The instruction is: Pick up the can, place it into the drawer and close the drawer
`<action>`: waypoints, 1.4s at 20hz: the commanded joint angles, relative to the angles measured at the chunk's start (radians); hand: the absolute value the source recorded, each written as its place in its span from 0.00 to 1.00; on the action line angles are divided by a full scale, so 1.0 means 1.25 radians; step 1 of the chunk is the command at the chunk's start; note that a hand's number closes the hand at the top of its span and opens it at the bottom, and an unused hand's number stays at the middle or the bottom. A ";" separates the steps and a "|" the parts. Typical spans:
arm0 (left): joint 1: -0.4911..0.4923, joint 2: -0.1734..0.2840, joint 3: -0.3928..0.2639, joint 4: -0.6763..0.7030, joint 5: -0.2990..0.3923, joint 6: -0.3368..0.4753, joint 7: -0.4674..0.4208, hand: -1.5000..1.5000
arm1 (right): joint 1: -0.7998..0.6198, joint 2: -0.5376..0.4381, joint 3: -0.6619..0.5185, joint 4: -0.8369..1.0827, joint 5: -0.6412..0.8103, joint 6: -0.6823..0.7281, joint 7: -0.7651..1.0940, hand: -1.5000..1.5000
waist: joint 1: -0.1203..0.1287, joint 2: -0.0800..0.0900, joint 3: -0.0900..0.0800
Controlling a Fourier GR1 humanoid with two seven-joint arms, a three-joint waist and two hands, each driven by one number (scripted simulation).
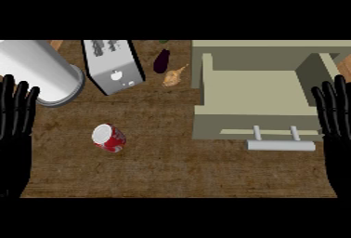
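Left hand [15,125]: at the view's left edge, fingers straight and pointing up, spread slightly, holding nothing. It rests apart from every object.

Right hand [336,125]: at the view's right edge, same pose, fingers straight and upright, holding nothing. Its fingers lie just beside the right wall of the drawer [205,83].

Can [109,138]: red with a pale top, standing on the wooden counter [178,167], to the right of the left hand and well apart from it. It is far to the left of the right hand. Nothing lies between the can and the left hand.

Drawer: pulled open, beige, interior showing nothing inside. Its front bears a pale bar handle [281,145], which sits left of the right hand and near it. The drawer is right of the can, with bare counter between them.

Other items: a large metal cylinder [41,72] lies just above the left hand's fingertips. A toaster [113,67] stands to its right. Beyond that are an aubergine [161,61] and a pale knobbly root [174,76], both near the drawer's left wall.
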 commanded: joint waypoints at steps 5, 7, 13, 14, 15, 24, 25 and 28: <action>0.068 -0.082 -0.072 -0.072 -0.256 0.274 0.039 0.00 | -0.028 0.007 -0.011 -0.002 -0.028 -0.002 0.018 0.00 | -0.009 -0.009 -0.020; 0.128 -0.083 0.015 0.003 -0.175 0.372 0.151 0.00 | 0.045 0.031 -0.042 0.039 -0.020 -0.052 0.089 0.00 | 0.002 0.000 -0.023; 0.217 -0.084 -0.204 -0.052 -0.308 0.618 0.278 0.00 | 0.067 0.027 -0.037 0.048 -0.026 -0.041 0.122 0.00 | -0.014 -0.009 -0.020; 0.174 -0.084 -0.209 -0.057 -0.361 0.631 0.346 0.00 | 0.051 0.011 -0.058 -0.006 -0.044 -0.047 0.184 0.00 | -0.020 -0.008 -0.020; 0.175 -0.084 -0.263 -0.044 -0.405 0.660 0.355 0.00 | 0.041 0.015 -0.059 0.052 -0.034 -0.043 0.136 0.00 | -0.017 -0.007 -0.020; 0.115 -0.084 -0.342 -0.047 -0.591 0.705 0.527 0.00 | 0.064 0.007 -0.070 -0.023 -0.033 -0.035 0.191 0.00 | -0.018 -0.008 -0.021; 0.106 -0.084 -0.299 0.007 -0.519 0.706 0.470 0.00 | 0.032 -0.004 -0.112 0.061 -0.064 -0.016 0.123 0.00 | -0.017 -0.007 -0.021; 0.045 -0.084 -0.282 0.045 -0.537 0.713 0.523 0.00 | 0.058 -0.036 -0.168 0.002 -0.144 0.020 0.172 0.00 | -0.021 -0.007 -0.021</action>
